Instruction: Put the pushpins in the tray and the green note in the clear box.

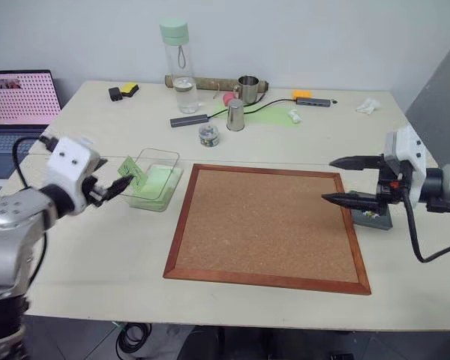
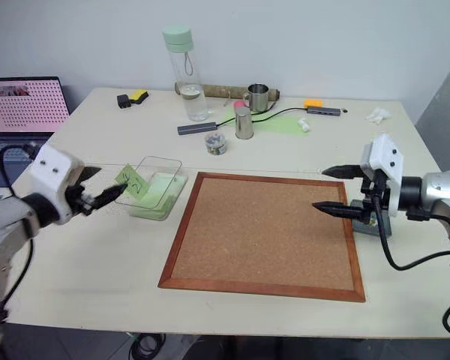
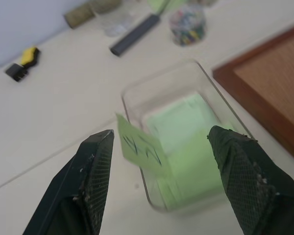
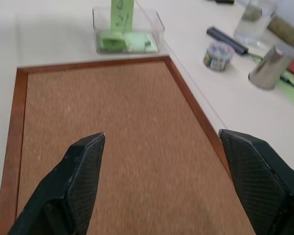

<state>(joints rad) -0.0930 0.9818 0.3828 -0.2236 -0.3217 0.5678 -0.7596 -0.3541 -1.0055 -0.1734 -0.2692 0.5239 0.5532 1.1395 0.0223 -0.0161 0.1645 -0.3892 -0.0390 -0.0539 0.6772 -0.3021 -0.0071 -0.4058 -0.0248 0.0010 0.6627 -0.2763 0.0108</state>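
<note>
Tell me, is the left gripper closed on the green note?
No, the left gripper stands open, and the green note leans on the clear box rim between its fingers.

R gripper (image 4: 159,147) fingers spread wide, nothing between, over the cork board (image 4: 117,142). Past the board's far edge: clear box (image 4: 130,27) w/ pale-green paper inside, green note (image 4: 121,13) standing upright at its rim, prob leaning on the wall. Beside the board: pin jar (image 4: 218,55), steel cup (image 4: 270,66), dark bar (image 4: 227,40).
</note>
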